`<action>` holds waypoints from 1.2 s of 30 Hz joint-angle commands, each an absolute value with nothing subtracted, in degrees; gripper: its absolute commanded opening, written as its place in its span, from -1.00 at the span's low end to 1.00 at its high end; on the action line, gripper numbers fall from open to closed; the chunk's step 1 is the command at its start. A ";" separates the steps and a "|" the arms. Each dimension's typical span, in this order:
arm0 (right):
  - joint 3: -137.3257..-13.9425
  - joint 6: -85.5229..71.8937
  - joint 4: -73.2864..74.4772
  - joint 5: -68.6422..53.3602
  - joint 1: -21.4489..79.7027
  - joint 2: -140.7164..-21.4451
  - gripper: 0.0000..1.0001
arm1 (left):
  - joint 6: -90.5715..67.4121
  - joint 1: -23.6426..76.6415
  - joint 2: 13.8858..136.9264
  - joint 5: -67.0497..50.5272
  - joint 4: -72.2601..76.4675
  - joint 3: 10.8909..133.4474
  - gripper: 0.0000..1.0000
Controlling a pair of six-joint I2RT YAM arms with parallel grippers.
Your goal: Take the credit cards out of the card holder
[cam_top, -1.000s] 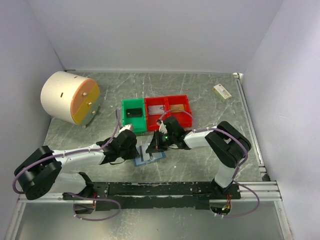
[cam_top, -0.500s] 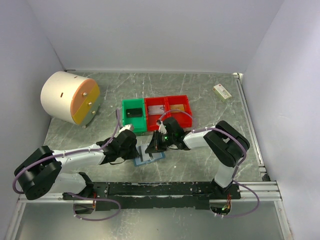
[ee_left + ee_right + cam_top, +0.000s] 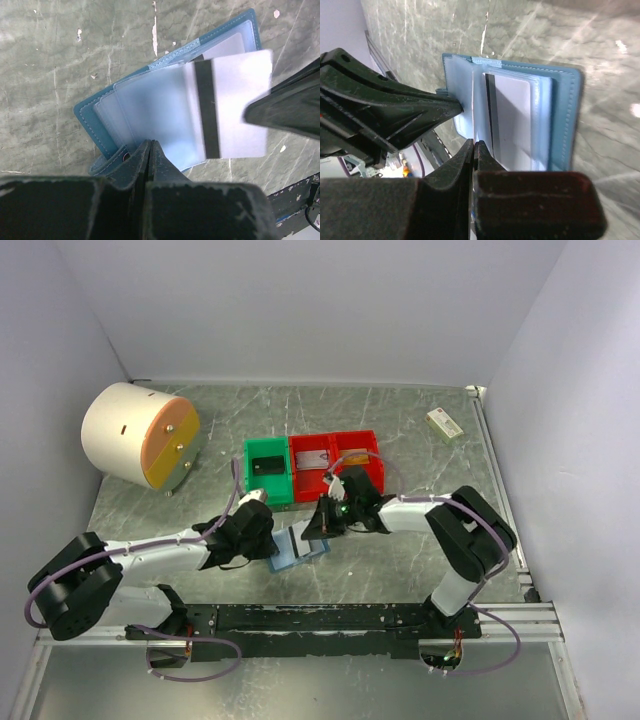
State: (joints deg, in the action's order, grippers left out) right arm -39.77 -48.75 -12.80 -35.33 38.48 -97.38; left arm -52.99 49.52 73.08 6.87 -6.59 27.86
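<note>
Green marbled worktop point(image 3: 400, 440), card holder point(image 3: 150, 100) lying open between my tools.
My left tool point(image 3: 150, 145) is clamping its flap; my right tool point(image 3: 474, 145) is pinching a half-out credit card point(image 3: 232, 110), long axis running front to back.

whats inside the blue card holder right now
In the card holder: cloudy plastic sleeves and a white card with a black stripe, sticking partly out, pinched by the right fingers. Any cards beneath those sleeves are hidden.

Front-centre on table point(image 3: 420, 550): card holder point(image 3: 298, 552) lying open, card point(image 3: 232, 105) seemingly half out on its right. Bins point(image 3: 313, 465) just behind; drum point(image 3: 135, 435) back-left, small box point(image 3: 443, 422) back-right.
</note>
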 commanded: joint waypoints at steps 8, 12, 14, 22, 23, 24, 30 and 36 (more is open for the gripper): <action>-44.27 -33.11 6.66 -35.76 33.83 -87.70 -1.00 | -52.94 49.92 70.87 7.82 -7.20 26.55 -0.82; -45.51 -30.55 7.56 -33.15 33.75 -84.70 -1.00 | -52.86 49.99 67.05 6.16 -6.74 26.36 -0.63; -45.41 -29.98 6.39 -32.02 33.75 -82.85 -1.00 | -52.96 49.93 63.87 5.83 -6.72 25.96 -0.50; -42.08 -23.76 -5.00 -25.07 35.22 -70.68 -1.00 | -53.86 49.92 52.63 8.36 -11.34 24.30 0.15; -41.17 -21.72 -7.13 -23.24 36.04 -68.79 -1.00 | -54.26 49.87 51.97 9.07 -12.14 24.12 0.20; -40.26 -19.52 -9.20 -20.91 37.23 -66.91 -1.00 | -54.68 49.85 51.43 9.61 -12.88 23.91 0.24; -36.14 -0.58 -19.64 0.16 41.94 -60.81 -1.00 | -56.09 49.84 50.01 10.35 -13.64 22.72 0.62; -41.78 17.85 -16.36 4.50 41.00 -69.00 -1.00 | -56.69 49.84 50.20 10.76 -14.56 23.00 0.68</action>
